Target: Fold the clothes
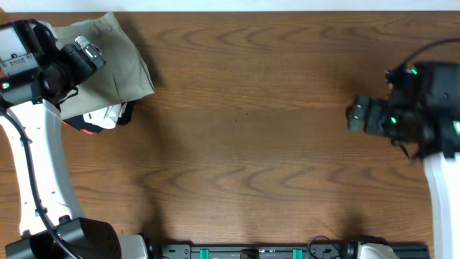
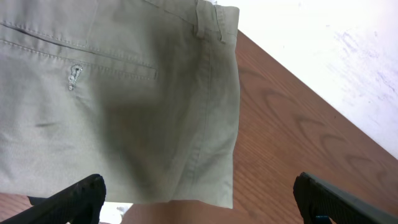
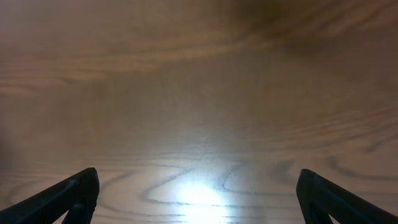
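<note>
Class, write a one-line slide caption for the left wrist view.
Open left gripper hovers over khaki trousers, back pocket showing, near the edge of the wooden table.

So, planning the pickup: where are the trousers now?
Overhead view: the trousers lie in the table's far-left corner, atop a white garment, beneath the left gripper.
</note>
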